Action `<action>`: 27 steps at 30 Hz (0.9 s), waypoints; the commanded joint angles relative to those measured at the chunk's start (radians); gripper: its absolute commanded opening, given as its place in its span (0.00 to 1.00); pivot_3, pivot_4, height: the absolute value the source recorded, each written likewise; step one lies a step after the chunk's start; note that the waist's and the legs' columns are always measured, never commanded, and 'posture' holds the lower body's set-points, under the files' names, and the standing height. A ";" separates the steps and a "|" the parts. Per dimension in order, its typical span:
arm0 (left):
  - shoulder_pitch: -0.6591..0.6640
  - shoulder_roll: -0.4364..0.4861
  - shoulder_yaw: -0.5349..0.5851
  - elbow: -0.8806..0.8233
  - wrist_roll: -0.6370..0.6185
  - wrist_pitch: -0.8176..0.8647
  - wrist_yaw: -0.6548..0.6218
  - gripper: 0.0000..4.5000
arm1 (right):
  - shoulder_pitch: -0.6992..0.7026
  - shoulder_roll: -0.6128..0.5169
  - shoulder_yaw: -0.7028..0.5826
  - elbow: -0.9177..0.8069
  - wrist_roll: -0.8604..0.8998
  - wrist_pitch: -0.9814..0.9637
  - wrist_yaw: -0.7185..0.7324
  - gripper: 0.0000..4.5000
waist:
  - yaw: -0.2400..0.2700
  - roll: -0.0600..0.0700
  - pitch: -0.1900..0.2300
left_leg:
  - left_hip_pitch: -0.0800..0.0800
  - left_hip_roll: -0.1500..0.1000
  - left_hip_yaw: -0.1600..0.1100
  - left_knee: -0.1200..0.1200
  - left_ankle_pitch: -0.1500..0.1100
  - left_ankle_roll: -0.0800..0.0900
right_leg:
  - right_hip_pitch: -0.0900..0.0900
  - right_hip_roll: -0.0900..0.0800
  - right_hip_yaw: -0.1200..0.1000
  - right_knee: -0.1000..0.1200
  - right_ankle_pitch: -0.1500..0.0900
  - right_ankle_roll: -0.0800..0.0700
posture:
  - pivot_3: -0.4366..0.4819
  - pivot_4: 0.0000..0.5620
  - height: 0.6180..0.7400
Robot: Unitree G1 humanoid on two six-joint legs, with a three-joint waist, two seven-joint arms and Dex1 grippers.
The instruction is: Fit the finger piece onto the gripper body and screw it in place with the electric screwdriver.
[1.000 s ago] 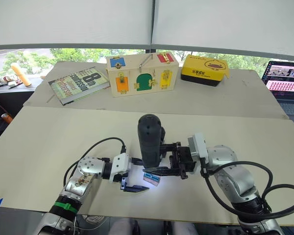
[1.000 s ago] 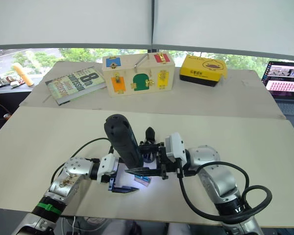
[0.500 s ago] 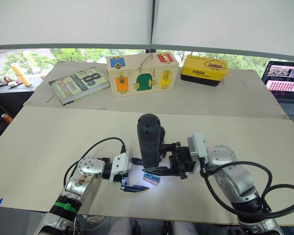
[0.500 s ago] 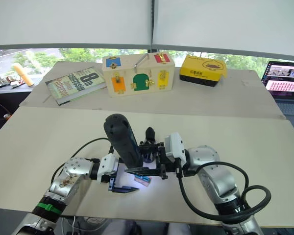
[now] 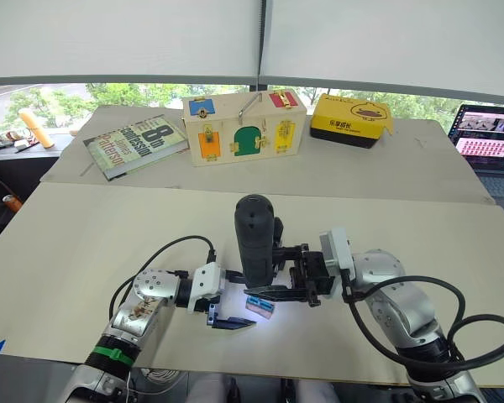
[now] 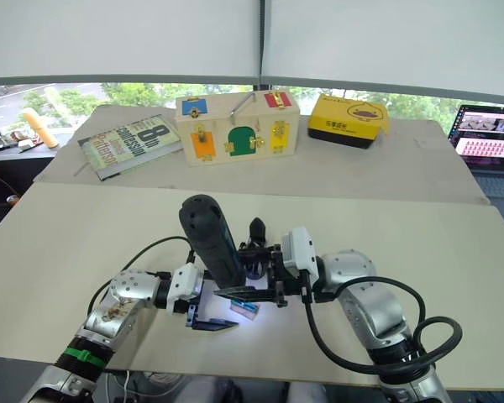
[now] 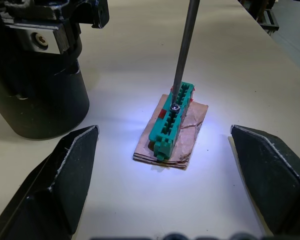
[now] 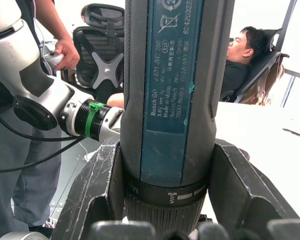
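Left gripper (image 5: 232, 315) sits low, bottom centre of the head view, fingers spread wide on the table (image 5: 84, 243), gripping nothing. Between its fingers (image 7: 65, 170) lies a green block (image 7: 171, 122) on a tan pad (image 7: 187, 142), lit white. The bit (image 7: 185, 50) comes down onto a screw on top of the block.

Right gripper (image 5: 277, 273), just right of centre, is clamped on the screwdriver (image 5: 254, 239), which stands about upright, tip down over the block. Its fingers (image 8: 97, 185) flank the barrel on both sides.

Gripper body (image 7: 37, 75) stands just beside the block, behind the screwdriver. Can't pick out the finger piece.

Far, across the top of the frame: book (image 5: 135, 144), lock box (image 5: 244, 126), yellow box (image 5: 349, 119), laptop (image 5: 490, 144) at right edge.
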 commanded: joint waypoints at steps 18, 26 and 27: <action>0.023 -0.010 -0.046 0.038 0.026 0.007 0.012 0.99 | -0.027 0.018 -0.008 -0.022 0.028 0.008 0.000 0.43 | 0.000 0.000 0.000 | 0.000 0.000 0.000 0.000 0.000 0.000 | 0.000 0.000 0.000 0.000 0.000 0.000 | 0.48 0.27 1.00; 0.025 -0.011 -0.046 0.035 0.026 0.009 0.015 0.99 | -0.012 0.014 -0.006 -0.007 0.010 -0.007 0.007 0.43 | 0.000 0.000 0.000 | 0.000 0.000 0.000 0.000 0.000 0.000 | 0.000 0.000 0.000 0.000 0.000 0.000 | 0.48 0.27 1.00; 0.025 -0.010 -0.046 0.034 0.026 0.009 0.015 0.99 | -0.010 0.014 -0.004 -0.004 0.004 -0.011 0.006 0.43 | 0.000 0.000 0.000 | 0.000 0.000 0.000 0.000 0.000 0.000 | 0.000 0.000 0.000 0.000 0.000 0.000 | 0.48 0.27 1.00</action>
